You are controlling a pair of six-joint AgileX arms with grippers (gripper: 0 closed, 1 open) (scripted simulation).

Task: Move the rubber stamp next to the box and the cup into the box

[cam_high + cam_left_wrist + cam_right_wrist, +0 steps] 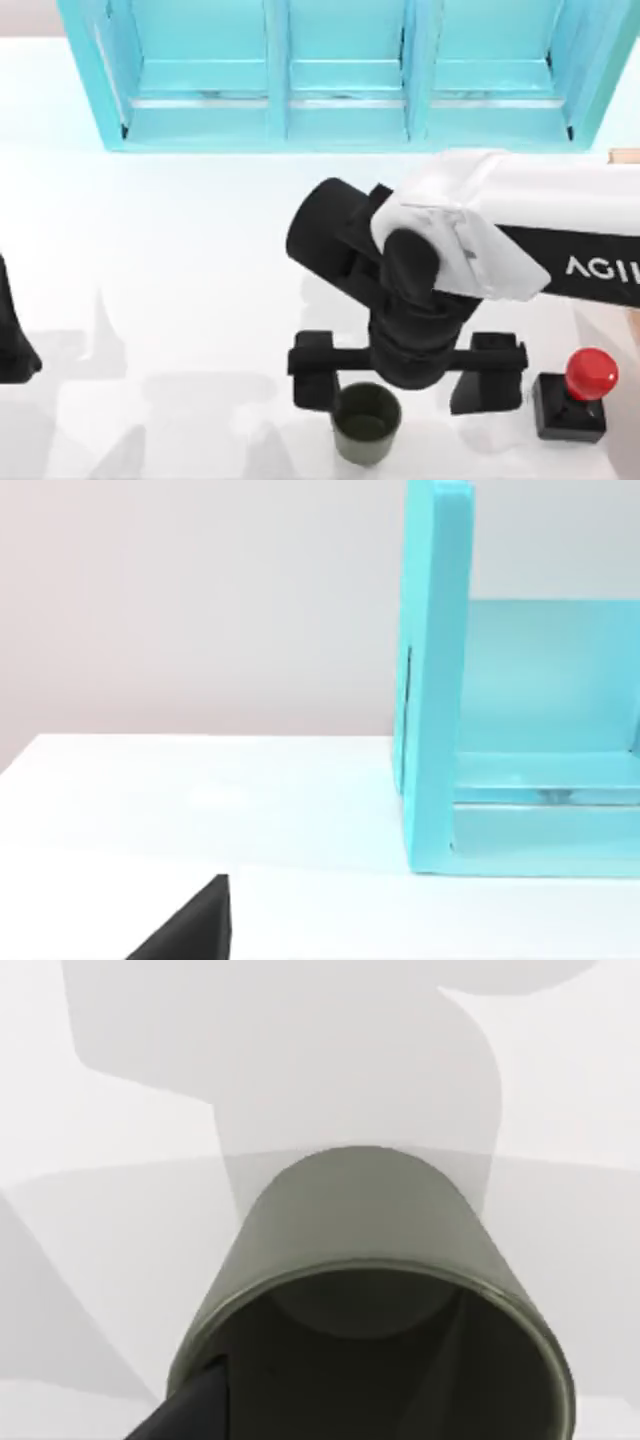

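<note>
While the big turquoise shelved cabinet [345, 75] spans the far edge of the white worktop [180, 260], everything else sits in front of it. Cabinet's end panel and lower shelf also show in the left wrist view [435, 680].

Right arm [520, 230], white shell with black forearm, reaches in from the right side, in front of the cabinet, wrist pointing down at the worktop. Right hand [405, 385] is spread wide: two black fingers far apart on a black crossbar, one finger [315, 385] touching or just beside the cup rim, the other [490, 385] well clear of it. Not grasping anything.

Left hand [15, 345] is parked at the worktop's left edge, far from the cabinet front; can't tell its finger state.

Small dark olive-grey round cup [366, 423], no handle, stands upright on the worktop under the right hand, near edge, well in front of the cabinet. Right wrist view looks down into its dark inside [380, 1290].

Rubber stamp [572, 400], black square base with glossy red round knob, stands upright to the right of the cup, just beyond the hand's outer finger, not touching it.

A tan sliver [625, 155] shows at the right edge beside the cabinet; can't tell what it is.
</note>
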